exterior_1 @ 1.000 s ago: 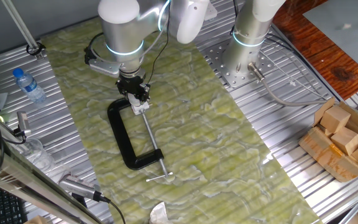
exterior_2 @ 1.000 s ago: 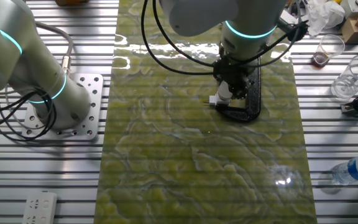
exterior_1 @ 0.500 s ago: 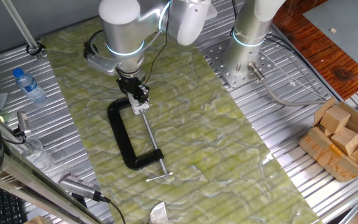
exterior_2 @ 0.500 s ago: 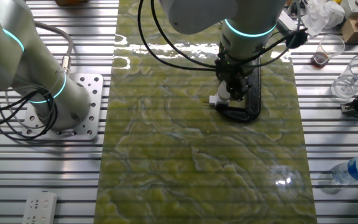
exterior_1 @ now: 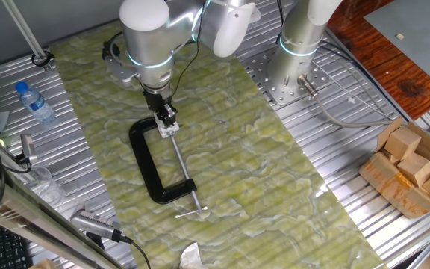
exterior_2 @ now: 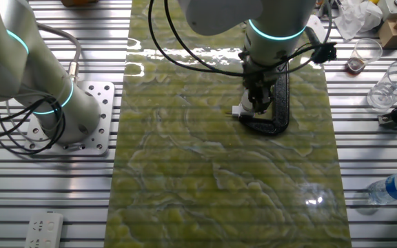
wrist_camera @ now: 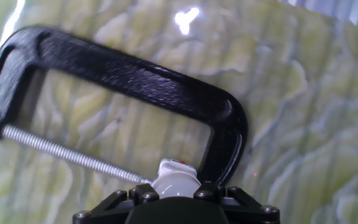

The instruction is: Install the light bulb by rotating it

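Gripper is low over the green mat, closed narrow round the light bulb, w/ the bulb's white dome poking out past the fingertips in the hand view. Small red-orange mark shows on the white socket behind the bulb there. Bulb sits at the far end of the black clamp, right where the clamp's long screw meets the jaw end; screw tip looks to be touching or just beside the bulb, can't tell which. In the other fixed view the bulb is a white blob just left of the clamp frame, under the wrist.

Step in hand, as I read it: twisting the bulb in place. To do it well:
- keep the wrist axis lined up w/ the bulb's own axis, so it spins and doesn't wobble off
- hold grip firm enough not to slip, no harder
- turn slow, light push toward the seat
- clamp lies loose on the mat, so watch it doesn't drag round w/ the turn.
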`<action>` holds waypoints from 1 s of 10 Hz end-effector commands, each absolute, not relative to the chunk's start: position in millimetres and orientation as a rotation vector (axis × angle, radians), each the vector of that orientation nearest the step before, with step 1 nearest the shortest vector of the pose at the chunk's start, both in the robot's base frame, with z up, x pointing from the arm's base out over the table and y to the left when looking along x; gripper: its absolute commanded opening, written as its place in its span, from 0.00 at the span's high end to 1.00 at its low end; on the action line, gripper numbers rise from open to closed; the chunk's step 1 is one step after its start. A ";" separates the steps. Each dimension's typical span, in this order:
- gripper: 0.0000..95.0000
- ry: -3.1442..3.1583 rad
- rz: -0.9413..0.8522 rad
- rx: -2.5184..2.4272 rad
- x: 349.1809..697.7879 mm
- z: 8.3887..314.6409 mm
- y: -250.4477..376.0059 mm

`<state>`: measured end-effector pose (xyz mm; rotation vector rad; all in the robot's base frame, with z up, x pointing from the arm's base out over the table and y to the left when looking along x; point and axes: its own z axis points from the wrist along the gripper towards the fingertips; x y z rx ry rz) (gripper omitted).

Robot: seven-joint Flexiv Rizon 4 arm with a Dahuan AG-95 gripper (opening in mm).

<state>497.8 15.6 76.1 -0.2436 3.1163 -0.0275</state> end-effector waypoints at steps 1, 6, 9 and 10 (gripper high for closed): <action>1.00 3.125 -0.028 0.092 496.3 75.1 15.7; 0.80 3.128 -0.070 0.035 496.3 75.1 15.7; 0.60 3.127 -0.105 -0.011 496.2 75.7 15.5; 0.40 3.127 -0.104 -0.015 496.2 75.7 15.5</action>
